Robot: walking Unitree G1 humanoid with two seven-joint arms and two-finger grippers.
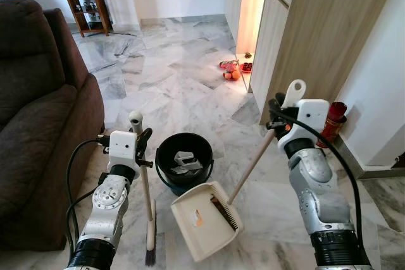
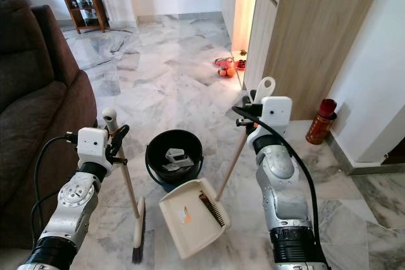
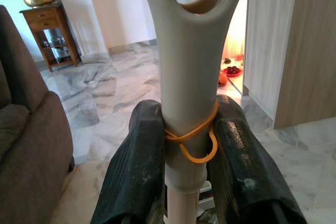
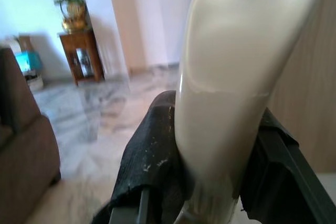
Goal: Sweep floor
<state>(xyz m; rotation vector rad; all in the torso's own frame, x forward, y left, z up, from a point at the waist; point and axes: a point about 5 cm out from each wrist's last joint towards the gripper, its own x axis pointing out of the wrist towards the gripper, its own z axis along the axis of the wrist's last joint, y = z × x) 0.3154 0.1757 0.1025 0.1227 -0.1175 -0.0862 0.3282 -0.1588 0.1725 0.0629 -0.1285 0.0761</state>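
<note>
While the left gripper (image 3: 184,156) clamps the broom (image 1: 147,200), the right gripper (image 4: 210,150) grips the dustpan (image 1: 205,219) handle — beside the bucket (image 1: 184,159).

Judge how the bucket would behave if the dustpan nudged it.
The bucket looks like thin plastic holding only some scraps, so probably light. On the smooth marble floor it would likely slide rather than tip, being squat and wide.

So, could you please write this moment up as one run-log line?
left gripper: shut on cream-handled broom | right gripper: shut on cream long-handled dustpan | dustpan above marble floor by black bucket
</note>
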